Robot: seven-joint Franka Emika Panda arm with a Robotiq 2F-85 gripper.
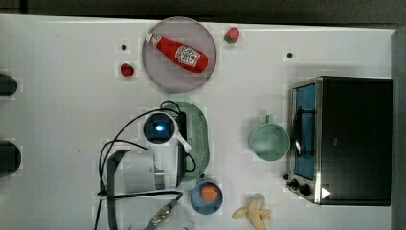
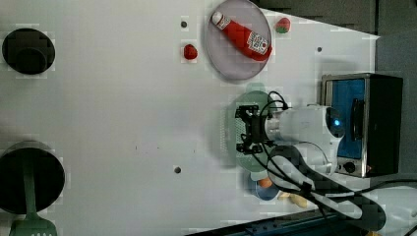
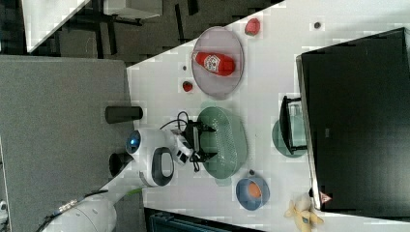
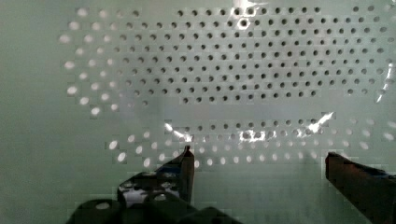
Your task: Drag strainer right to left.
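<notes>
Gripper (image 4: 259, 161) spread wide inside strainer (image 1: 198, 139), pinching nothing. Ketchup bottle (image 1: 178, 51) on plate (image 1: 160, 76); orange piece (image 1: 209, 192) in blue bowl (image 1: 197, 203).

The arm (image 3: 154, 164) wears smooth white shells with dark grey joint rings; a round blue light (image 1: 159, 128) glows on the black cap beside the strainer (image 3: 227, 140); thin black cables (image 1: 112, 143) loop along the white links; the gripper (image 3: 198, 141) is black, its fingers (image 4: 187, 168) dark and narrow.
</notes>
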